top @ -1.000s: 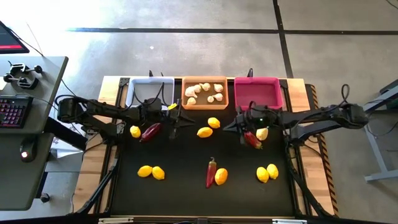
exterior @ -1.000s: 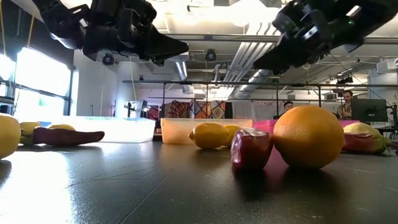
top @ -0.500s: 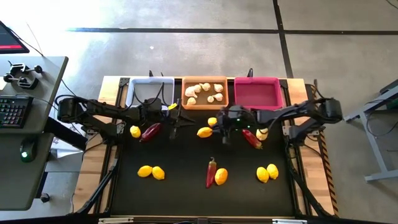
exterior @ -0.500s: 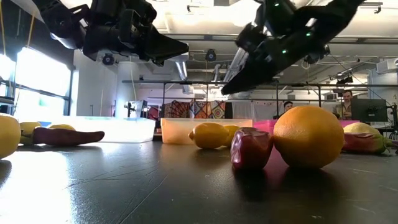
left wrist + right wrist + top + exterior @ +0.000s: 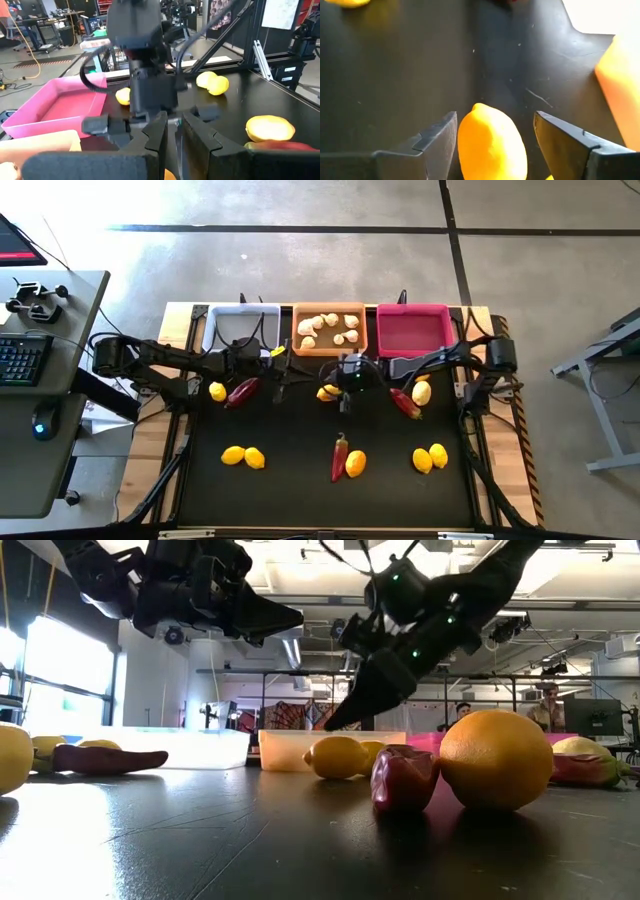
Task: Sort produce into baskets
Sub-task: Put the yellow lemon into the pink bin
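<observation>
Three baskets stand along the table's far edge: white [image 5: 240, 326], orange [image 5: 330, 329] with several garlic bulbs in it, and pink [image 5: 413, 329]. Lemons and dark red chilies lie scattered on the black mat. My right gripper [image 5: 334, 387] is open and low over the mat's middle, near the orange basket. Its fingers stand on either side of a lemon [image 5: 492, 145] that rests on the mat, without touching it. In the low view the right gripper [image 5: 340, 720] slants down toward that lemon [image 5: 335, 756]. My left gripper [image 5: 283, 372] hangs nearly shut above the mat to its left, with nothing seen between its fingers [image 5: 176, 137].
A chili [image 5: 242, 392] and a lemon [image 5: 217, 391] lie under the left arm. Another chili [image 5: 405, 402] and lemon [image 5: 421, 392] lie right of my right gripper. Nearer the front lie two lemon pairs [image 5: 244, 457] [image 5: 430, 458] and a chili beside a lemon [image 5: 347, 460].
My right gripper has swung toward the table's left, from above the chili and lemon on the right over to the lemon in front of the orange basket, and has come down toward the mat. My left arm has kept still.
</observation>
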